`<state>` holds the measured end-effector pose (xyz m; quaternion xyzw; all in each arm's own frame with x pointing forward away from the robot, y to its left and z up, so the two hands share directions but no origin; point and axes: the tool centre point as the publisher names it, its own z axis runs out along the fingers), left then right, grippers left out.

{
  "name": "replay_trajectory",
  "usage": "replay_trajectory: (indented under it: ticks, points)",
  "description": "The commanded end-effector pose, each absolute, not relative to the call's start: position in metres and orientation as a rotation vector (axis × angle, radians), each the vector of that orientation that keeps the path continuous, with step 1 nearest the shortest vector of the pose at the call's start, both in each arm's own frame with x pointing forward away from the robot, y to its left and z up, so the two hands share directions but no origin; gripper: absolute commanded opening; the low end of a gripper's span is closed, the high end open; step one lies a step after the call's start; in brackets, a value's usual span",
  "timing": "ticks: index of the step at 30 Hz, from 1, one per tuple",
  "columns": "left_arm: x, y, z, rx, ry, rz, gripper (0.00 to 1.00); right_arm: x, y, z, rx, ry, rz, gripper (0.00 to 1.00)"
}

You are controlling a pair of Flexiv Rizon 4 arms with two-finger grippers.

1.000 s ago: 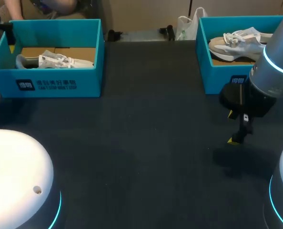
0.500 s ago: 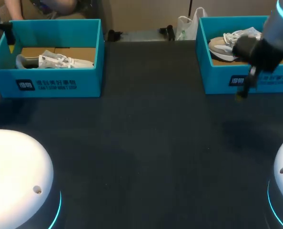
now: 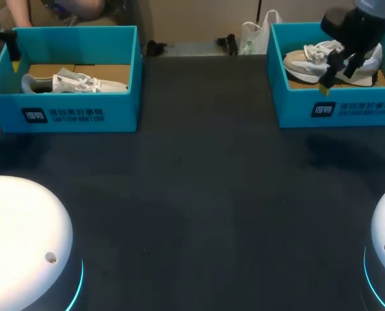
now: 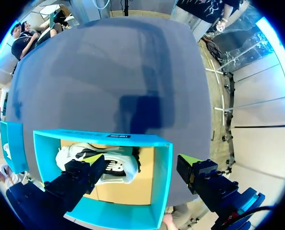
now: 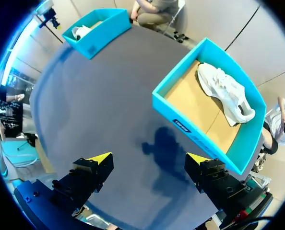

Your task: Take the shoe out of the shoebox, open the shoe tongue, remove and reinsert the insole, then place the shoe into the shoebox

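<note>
Right arm [image 3: 358,26] poised at the right shoebox [image 3: 296,107]: my right jaws hang wide open and empty over the box's near side, yellow tips pointing down toward the shoe [image 3: 322,58]. The shoe lies inside on the cardboard floor, close to the far wall, with its long axis running side to side along the box. From the right wrist, it sits ahead of the jaws and off toward one finger, past the near wall. I judge the coming move needs a reach forward and down, with the jaws turned across the shoe's width rather than along it. Across the worktop [image 3: 199,194], my left jaws are likewise spread and hold nothing, hovering over the left shoebox [image 3: 82,113]. There a second shoe [image 3: 76,82] lies under them, nearer one finger. Neither shoe is out of its box yet.
</note>
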<state>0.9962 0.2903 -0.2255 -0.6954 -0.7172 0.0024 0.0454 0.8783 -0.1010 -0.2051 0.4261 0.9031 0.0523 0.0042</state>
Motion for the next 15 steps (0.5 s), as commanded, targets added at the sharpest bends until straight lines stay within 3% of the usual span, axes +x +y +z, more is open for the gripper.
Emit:
replay_trajectory:
  ticks: [1, 15]
  points:
    - [0.996, 0.291, -0.225, -2.126, -2.189, 0.005, 1.0, 0.881, -0.099, -0.204, 1.343, 2.845, 0.113, 1.0]
    - [0.996, 0.291, -0.225, -2.126, -2.189, 0.005, 1.0, 0.987, -0.174, -0.204, 1.926, 2.432, -0.047, 1.0]
